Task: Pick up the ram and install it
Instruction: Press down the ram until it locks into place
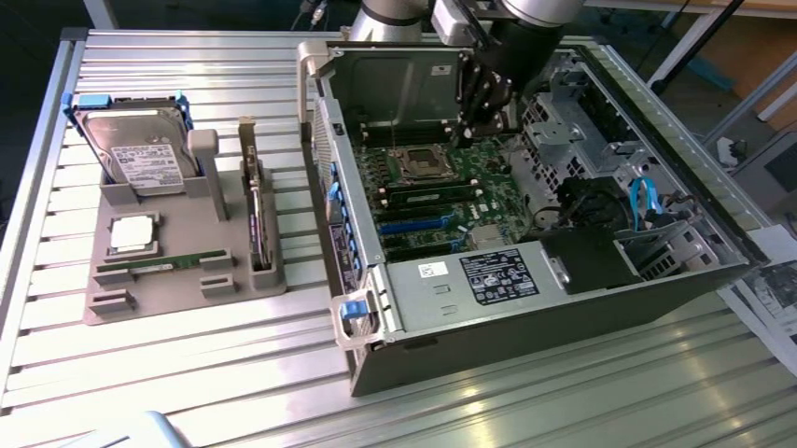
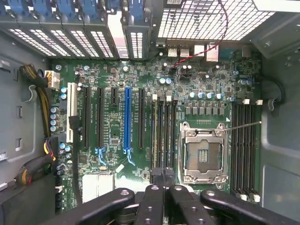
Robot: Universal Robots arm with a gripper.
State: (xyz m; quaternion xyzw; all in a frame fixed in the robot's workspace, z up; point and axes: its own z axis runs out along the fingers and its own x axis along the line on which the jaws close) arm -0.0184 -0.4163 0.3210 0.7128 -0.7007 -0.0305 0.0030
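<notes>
A ram (image 1: 162, 264), a thin green stick, lies in a slot of the grey holder (image 1: 118, 303) at the exterior view's left. My gripper (image 1: 480, 126) is far from it, reaching down into the open computer case (image 1: 548, 308) over the motherboard (image 2: 117, 75). In the wrist view the gripper (image 2: 164, 180) is shut, its two dark fingers (image 2: 154, 197) pressed together with nothing visible between them. Its tips hover at the end of the dark memory slots (image 2: 164, 136) beside the empty processor socket (image 2: 204, 154). Whether a stick sits in those slots is unclear.
The holder also carries a hard drive (image 1: 137, 149), a square silver processor chip (image 1: 133, 233) and an upright dark expansion card (image 1: 256, 219). Inside the case are a blue cable (image 1: 641, 201), a drive cage (image 1: 566, 121) and a second bank of memory slots (image 2: 243, 145).
</notes>
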